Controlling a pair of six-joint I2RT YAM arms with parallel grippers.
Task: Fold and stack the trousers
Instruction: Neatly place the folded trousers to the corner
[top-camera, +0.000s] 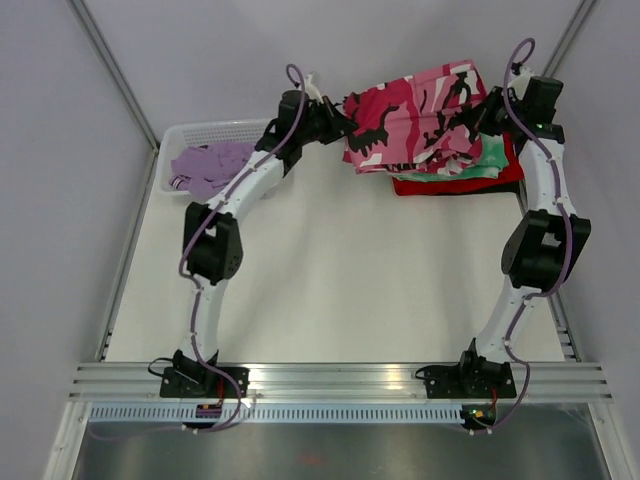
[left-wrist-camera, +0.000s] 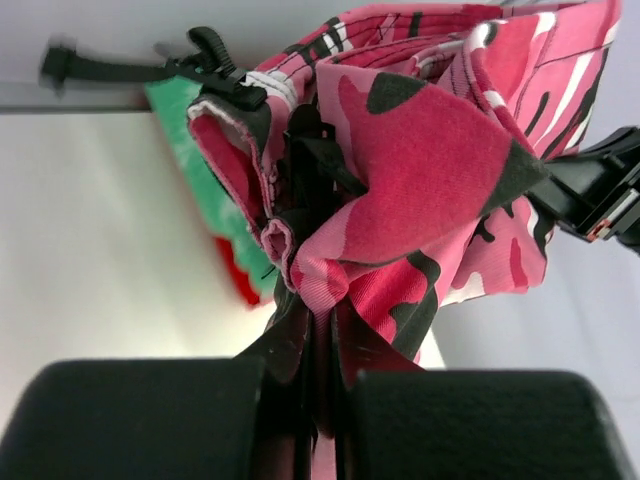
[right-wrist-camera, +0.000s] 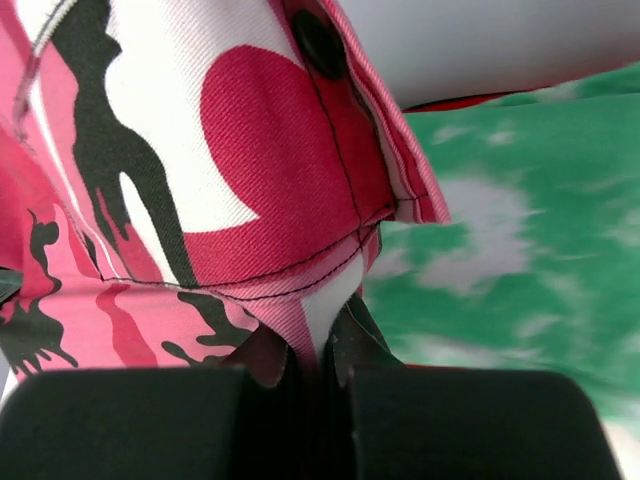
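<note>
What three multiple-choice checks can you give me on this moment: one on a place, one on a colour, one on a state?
1. Where are the purple trousers?
A) in the white basket at the far left
B) at the near edge
C) held in the air

2. What colour is the folded garment lying on the red garment?
A) blue
B) green and white
C) yellow

3. How are the left gripper and the right gripper?
A) both open
B) only the left one shut
C) both shut on the camouflage trousers

Answers:
1 A, the purple cloth lies inside the basket's rim.
2 B, green-and-white tie-dye shows above the red edge.
3 C, each wrist view shows the fingers pinched on pink camouflage cloth.
</note>
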